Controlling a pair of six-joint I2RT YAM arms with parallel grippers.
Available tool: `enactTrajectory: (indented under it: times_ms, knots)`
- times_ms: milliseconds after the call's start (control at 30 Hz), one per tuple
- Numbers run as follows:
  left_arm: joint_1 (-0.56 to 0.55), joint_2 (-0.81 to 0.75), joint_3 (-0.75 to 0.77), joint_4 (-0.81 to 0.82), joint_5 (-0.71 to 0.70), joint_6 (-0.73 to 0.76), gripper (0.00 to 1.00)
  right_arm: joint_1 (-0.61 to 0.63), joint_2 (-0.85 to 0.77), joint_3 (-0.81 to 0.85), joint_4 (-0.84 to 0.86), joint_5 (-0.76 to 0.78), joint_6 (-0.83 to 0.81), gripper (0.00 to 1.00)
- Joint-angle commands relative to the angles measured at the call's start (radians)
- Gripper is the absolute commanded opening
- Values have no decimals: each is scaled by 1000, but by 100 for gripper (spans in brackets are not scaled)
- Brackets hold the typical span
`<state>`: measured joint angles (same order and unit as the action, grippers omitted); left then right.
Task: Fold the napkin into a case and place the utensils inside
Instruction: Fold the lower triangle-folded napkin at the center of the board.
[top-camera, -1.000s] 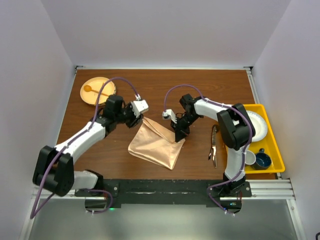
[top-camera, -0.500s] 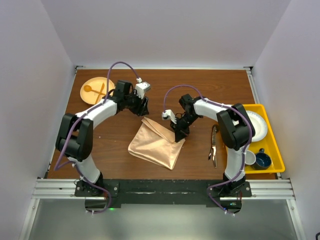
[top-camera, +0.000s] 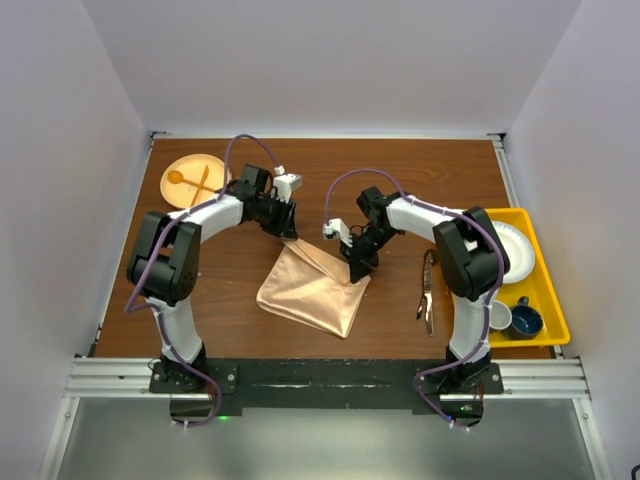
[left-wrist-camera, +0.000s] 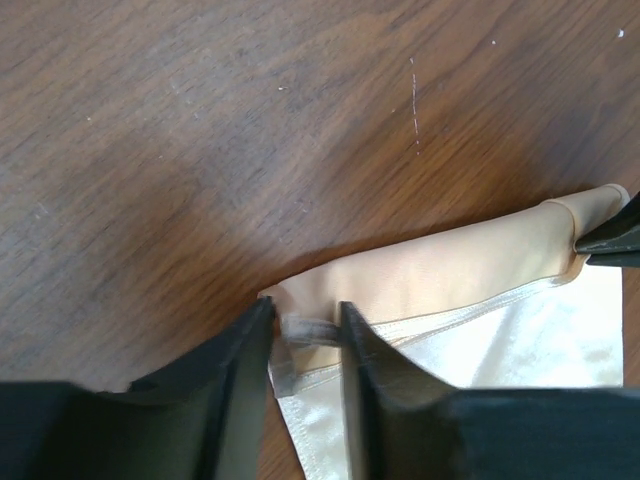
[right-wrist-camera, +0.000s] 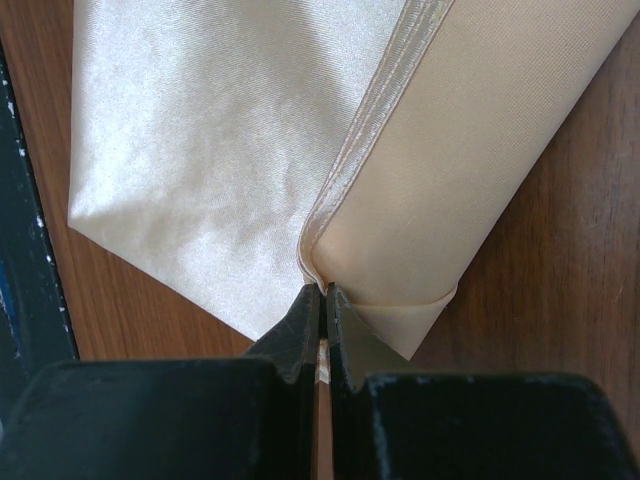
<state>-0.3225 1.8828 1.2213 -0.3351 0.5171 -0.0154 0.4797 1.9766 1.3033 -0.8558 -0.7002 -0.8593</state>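
Note:
The peach-orange satin napkin (top-camera: 315, 290) lies folded into a rough four-sided shape at the table's middle. My left gripper (top-camera: 289, 229) is down at its far left corner. In the left wrist view the jaws (left-wrist-camera: 300, 318) stand apart on either side of that corner, with a bit of hem of the napkin (left-wrist-camera: 450, 270) between them. My right gripper (top-camera: 357, 268) is at the right corner, and its jaws (right-wrist-camera: 323, 290) are shut on the folded edge of the napkin (right-wrist-camera: 220, 120). The silver utensils (top-camera: 428, 290) lie on the table to the right, apart from both grippers.
A round wooden plate (top-camera: 195, 180) with a pale wooden spoon and fork sits at the far left. A yellow tray (top-camera: 530, 345) at the right edge holds a white plate (top-camera: 515, 250) and a dark blue cup (top-camera: 525, 322).
My left arm has swung its elbow inward and brought the gripper down onto the napkin's far left corner, its jaws now narrower. The right gripper has stayed shut on the right corner.

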Motion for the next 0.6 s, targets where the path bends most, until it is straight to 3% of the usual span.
enactTrajectory:
  times_ms: [0,200,567]
  knots:
    - [5,-16,43,-9,37,-34,27,5,-12,33,11,47,-41,0]
    - [7,-70,18,-39,35,-12,2,3,-44,79,-40,27,-35,0]
    - [11,-177,-95,-136,15,60,0,7,-105,25,-137,21,-101,0]
